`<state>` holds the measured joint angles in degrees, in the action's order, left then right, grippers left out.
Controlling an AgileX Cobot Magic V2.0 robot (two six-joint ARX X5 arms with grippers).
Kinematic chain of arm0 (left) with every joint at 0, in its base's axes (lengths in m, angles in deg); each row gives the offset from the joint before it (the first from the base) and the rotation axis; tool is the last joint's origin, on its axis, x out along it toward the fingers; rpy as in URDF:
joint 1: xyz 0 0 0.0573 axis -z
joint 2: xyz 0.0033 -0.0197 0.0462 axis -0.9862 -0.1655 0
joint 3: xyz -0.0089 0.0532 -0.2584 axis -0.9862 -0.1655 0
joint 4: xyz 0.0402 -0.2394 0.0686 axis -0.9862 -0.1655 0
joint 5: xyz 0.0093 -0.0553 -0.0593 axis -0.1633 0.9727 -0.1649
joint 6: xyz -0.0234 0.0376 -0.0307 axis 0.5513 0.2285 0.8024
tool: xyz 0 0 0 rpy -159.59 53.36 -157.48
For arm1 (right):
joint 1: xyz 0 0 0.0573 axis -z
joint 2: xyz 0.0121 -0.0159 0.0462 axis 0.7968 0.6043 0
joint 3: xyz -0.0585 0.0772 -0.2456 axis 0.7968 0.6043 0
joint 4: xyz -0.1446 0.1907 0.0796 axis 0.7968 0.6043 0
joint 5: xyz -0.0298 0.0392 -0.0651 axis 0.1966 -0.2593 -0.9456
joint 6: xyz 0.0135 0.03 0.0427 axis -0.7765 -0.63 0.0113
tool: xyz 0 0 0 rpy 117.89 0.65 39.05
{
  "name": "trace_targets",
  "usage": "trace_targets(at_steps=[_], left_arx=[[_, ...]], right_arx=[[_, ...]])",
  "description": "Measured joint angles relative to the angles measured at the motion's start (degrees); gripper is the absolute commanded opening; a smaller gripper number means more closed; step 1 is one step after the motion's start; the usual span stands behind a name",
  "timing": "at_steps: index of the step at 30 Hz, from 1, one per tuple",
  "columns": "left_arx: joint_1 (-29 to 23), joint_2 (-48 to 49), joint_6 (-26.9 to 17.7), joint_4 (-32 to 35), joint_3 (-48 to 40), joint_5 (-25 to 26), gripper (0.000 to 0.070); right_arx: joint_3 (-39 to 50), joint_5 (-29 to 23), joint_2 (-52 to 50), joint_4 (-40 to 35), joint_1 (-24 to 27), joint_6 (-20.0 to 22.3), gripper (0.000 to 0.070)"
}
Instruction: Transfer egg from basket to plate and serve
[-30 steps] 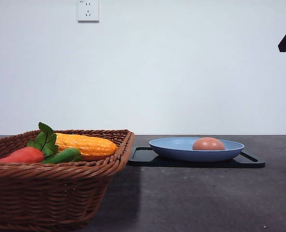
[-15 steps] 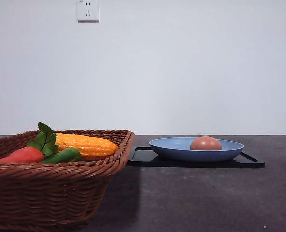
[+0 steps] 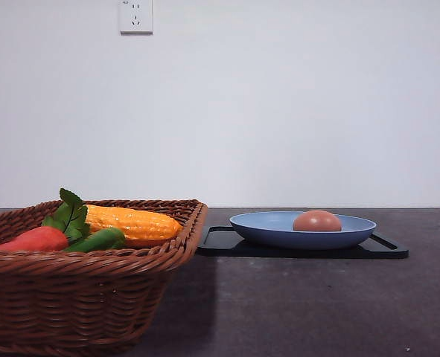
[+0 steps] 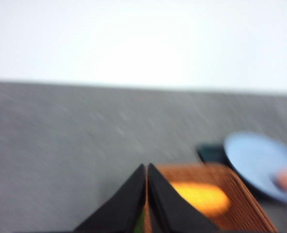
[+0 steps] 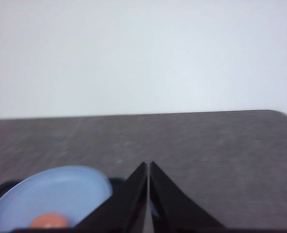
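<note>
Looks like a staged lab or test bench, not a home: bare white wall (image 3: 279, 111) with one socket (image 3: 135, 16), plain dark grey table (image 3: 316, 305), toy-like corn (image 3: 130, 223) and carrot (image 3: 33, 239) in a basket (image 3: 78, 297).

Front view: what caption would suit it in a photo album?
An egg rests on a blue plate atop a black tray, beside a wicker basket holding corn and a carrot.
</note>
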<state>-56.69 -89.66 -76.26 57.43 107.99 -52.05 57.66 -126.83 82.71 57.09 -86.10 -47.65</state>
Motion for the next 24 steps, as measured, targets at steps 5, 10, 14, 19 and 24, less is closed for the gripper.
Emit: trace_targets(at_steps=[5, 10, 14, 19, 24], left_arx=[[-11.5, 7.2, -0.9, 3.9, -8.8, 0.3, 0.0], [-19.4, 11.1, -0.9, 9.2, -17.1, 3.3, 0.0], [-21.9, 11.2, -0.9, 10.5, -22.8, 4.8, 0.0], [-22.4, 11.1, -0.8, 10.4, -26.5, 5.6, 0.0], [-22.4, 11.1, -0.8, 11.5, -28.6, 6.2, 0.0]], right_arx=[[0.0, -9.7, -3.0, 0.0, 0.0, 0.0, 0.0], [0.0, -19.2, -5.7, -0.1, 0.0, 0.0, 0.0], [0.0, -24.5, -7.1, -0.2, 0.0, 0.0, 0.0], [0.0, -30.7, -8.1, -0.2, 0.0, 0.0, 0.0], [0.0, -33.3, -8.2, -0.2, -0.1, 0.0, 0.0]])
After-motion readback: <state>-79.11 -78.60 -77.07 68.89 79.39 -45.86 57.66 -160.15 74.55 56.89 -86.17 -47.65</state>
